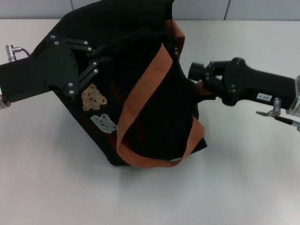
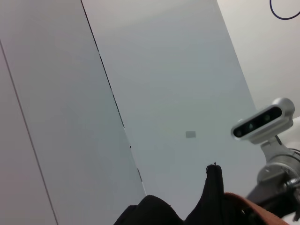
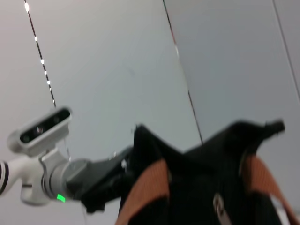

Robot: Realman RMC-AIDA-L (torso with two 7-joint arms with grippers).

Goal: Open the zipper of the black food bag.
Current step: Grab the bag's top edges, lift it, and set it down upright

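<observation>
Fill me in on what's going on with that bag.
A two-armed robot is working on a black food bag sitting on a white table. The left gripper is against the bag's upper left side, above the bear patches. The right gripper reaches in at the bag's right edge, near the top by one of the orange-brown straps. The bag looks held by the left gripper only. Whether the zipper is open cannot be seen.
</observation>
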